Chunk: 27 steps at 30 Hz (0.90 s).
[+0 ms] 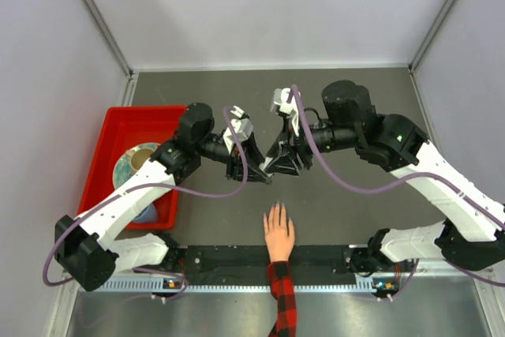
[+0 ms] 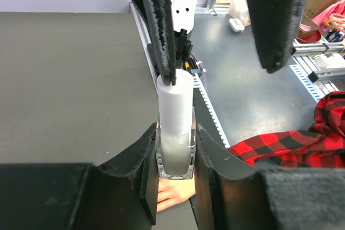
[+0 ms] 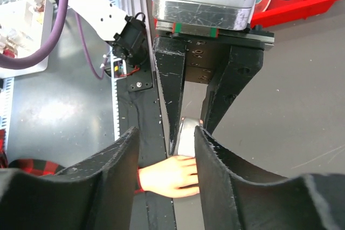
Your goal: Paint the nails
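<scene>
A light-skinned hand (image 1: pixel 278 233) with a red-and-black plaid sleeve (image 1: pixel 282 299) lies flat at the table's near edge, fingers pointing away. Its nails (image 1: pixel 276 210) are too small to make out. My left gripper (image 2: pixel 176 130) is shut on a small clear glass bottle (image 2: pixel 175 157) with a white cap (image 2: pixel 175 100), held upright above the hand (image 2: pixel 172 192). My right gripper (image 3: pixel 166 133) is open and faces the left gripper (image 1: pixel 254 173). One of its fingers (image 2: pixel 161 30) touches the cap, and the other stands well off. The hand also shows in the right wrist view (image 3: pixel 170 176).
A red bin (image 1: pixel 118 128) holding a round dish (image 1: pixel 138 159) stands at the left. A black rail (image 1: pixel 331 262) runs along the near edge under the wrist. Purple cables loop over both arms. Grey walls enclose the table.
</scene>
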### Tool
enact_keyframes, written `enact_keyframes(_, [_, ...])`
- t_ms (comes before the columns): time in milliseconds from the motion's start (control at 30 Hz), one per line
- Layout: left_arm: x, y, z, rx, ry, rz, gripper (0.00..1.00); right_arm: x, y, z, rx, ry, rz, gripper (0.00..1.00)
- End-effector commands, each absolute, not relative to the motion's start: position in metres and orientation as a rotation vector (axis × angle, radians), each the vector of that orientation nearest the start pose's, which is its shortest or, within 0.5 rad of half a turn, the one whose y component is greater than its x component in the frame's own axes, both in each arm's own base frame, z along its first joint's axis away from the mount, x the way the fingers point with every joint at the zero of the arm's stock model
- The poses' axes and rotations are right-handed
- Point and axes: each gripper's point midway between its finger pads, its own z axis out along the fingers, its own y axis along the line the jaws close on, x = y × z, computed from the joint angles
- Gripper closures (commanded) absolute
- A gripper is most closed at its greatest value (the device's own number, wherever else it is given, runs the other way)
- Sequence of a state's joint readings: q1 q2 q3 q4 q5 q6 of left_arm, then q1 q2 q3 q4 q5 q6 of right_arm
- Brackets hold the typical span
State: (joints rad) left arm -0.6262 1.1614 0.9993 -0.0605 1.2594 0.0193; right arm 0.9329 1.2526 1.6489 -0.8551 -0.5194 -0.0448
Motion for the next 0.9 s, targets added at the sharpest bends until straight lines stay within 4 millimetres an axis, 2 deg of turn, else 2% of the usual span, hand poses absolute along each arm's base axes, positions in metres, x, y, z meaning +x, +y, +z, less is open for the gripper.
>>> enact_keyframes(0, [0.128, -0.301, 0.331, 1.459, 1.131, -1.519, 1.00, 0.125, 0.312, 0.373, -1.333, 1.688, 1.068, 0.54])
enact_keyframes(200, [0.128, -0.300, 0.331, 1.460, 1.132, -1.524, 1.00, 0.132, 0.311, 0.368, -1.328, 1.701, 1.023, 0.52])
enact_keyframes(367, [0.128, -0.301, 0.330, 1.460, 1.136, -1.527, 1.00, 0.150, 0.308, 0.365, -1.272, 1.732, 0.916, 0.45])
enact_keyframes(433, [0.128, -0.301, 0.331, 1.457, 1.139, -1.524, 1.00, 0.150, 0.310, 0.363, -1.276, 1.737, 0.922, 0.46])
enact_keyframes(467, [0.128, -0.301, 0.330, 1.457, 1.139, -1.524, 1.00, 0.147, 0.311, 0.364, -1.292, 1.730, 0.942, 0.51])
enact_keyframes(533, [0.128, -0.301, 0.330, 1.457, 1.139, -1.524, 1.00, 0.144, 0.312, 0.364, -1.302, 1.726, 0.959, 0.54])
enact_keyframes(633, [0.128, -0.301, 0.331, 1.456, 1.139, -1.523, 1.00, 0.142, 0.313, 0.363, -1.313, 1.725, 0.974, 0.73])
enact_keyframes(667, [0.130, -0.301, 0.331, 1.451, 1.142, -1.514, 1.00, 0.141, 0.313, 0.362, -1.316, 1.725, 0.983, 0.83])
enact_keyframes(733, [0.134, -0.302, 0.331, 1.434, 1.148, -1.484, 1.00, 0.138, 0.314, 0.360, -1.328, 1.732, 1.000, 0.87])
enact_keyframes(800, [0.150, -0.305, 0.332, 1.374, 1.187, -1.381, 1.00, 0.139, 0.315, 0.357, -1.326, 1.748, 0.997, 1.00])
enact_keyframes(833, [0.159, -0.306, 0.330, 1.342, 1.219, -1.330, 1.00, 0.150, 0.313, 0.354, -1.282, 1.773, 0.934, 1.00])
enact_keyframes(867, [0.190, -0.305, 0.319, 1.242, 1.331, -1.168, 1.00, 0.158, 0.311, 0.350, -1.212, 1.820, 0.900, 1.00])
